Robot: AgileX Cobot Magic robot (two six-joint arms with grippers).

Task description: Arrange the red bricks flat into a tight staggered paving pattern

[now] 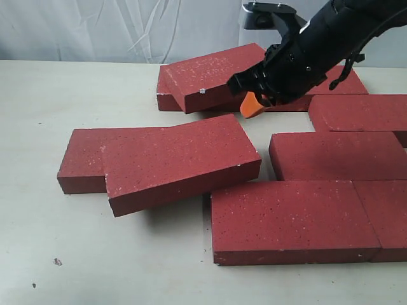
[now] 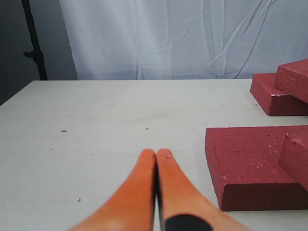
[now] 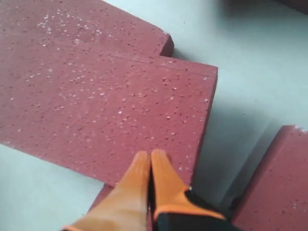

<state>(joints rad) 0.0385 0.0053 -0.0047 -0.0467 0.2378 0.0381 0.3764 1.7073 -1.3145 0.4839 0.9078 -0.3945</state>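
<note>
While red bricks (image 1: pixel 172 159) crowd a pale table (image 1: pixel 63 95), left pincer (image 2: pixel 156 155), right pincer (image 3: pixel 150 156) are closed.

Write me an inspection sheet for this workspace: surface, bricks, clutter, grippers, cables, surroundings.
Surface: pale table, a few dark specks.
Job's things: back brick tilted on another; left brick tilted over a flat brick; right-hand bricks lie flat in rows.
Clutter: nothing seen.
Grippers: right gripper shut, empty, at the back brick's corner, contact unclear; left gripper shut, empty, over bare table.
Cables: thin black loop by the right arm, probably a cable.
Surroundings: white curtain; black stand.
</note>
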